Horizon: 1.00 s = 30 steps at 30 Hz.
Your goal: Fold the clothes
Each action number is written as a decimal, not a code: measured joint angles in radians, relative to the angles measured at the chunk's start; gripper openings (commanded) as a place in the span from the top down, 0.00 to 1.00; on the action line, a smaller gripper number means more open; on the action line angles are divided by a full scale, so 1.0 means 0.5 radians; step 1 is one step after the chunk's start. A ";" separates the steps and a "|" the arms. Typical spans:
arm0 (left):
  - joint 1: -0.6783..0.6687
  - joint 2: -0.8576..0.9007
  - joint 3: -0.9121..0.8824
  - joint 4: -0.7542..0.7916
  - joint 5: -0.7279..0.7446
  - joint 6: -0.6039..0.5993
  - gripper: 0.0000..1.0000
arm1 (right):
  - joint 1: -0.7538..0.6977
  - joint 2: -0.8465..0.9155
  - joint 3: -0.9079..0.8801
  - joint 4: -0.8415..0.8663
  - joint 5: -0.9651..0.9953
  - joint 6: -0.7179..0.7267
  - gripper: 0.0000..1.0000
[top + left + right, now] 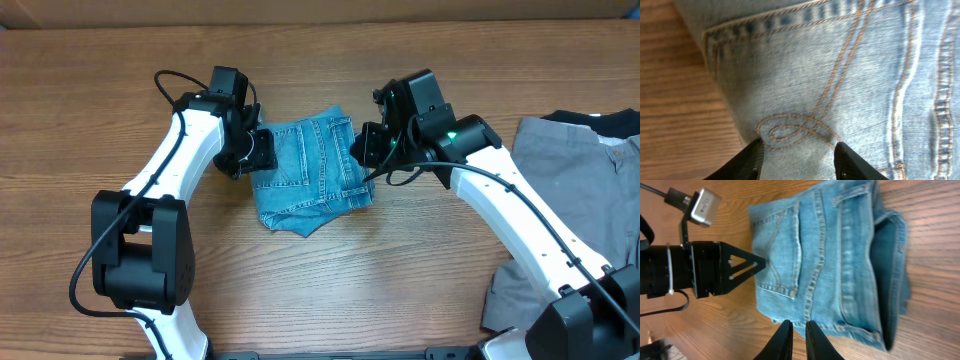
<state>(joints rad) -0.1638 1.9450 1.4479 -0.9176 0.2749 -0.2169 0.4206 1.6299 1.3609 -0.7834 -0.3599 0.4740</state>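
Item 1: jeans (310, 170). We log one pair in light blue denim, folded into a compact, roughly square bundle. It lies flat near the middle of the wooden counter (400, 290), between the two arms. A back pocket (780, 250) faces up, and we note orange thread in a looped figure (800, 127) on the denim. The layered fold edges show along the far side in the right wrist view.

Item 2: left end effector (800, 150). We find it at the left edge of the bundle, released. Its fingers (752, 160) are spread apart over flat denim just below the stitched loop.

Item 3: right end effector (799, 327). We find it at the opposite edge of the bundle. Its fingers (785, 337) are drawn close, with only a slit between them. The tips are well above the bundle, and no fabric is pinched.

Item 4: grey garment (565, 190). We record it spread on the counter's right side, well apart from the jeans.

Item 5: black garment (585, 118). We see it only at the grey one's upper edge.
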 measured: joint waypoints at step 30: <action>-0.060 0.001 -0.056 -0.130 0.186 0.343 0.76 | -0.040 0.741 -0.144 0.116 -0.416 0.181 0.94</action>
<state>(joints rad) -0.1940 1.9453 1.4200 -0.9829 0.3679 -0.0456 0.4004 2.0003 1.2888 -0.7254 -0.5678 0.5644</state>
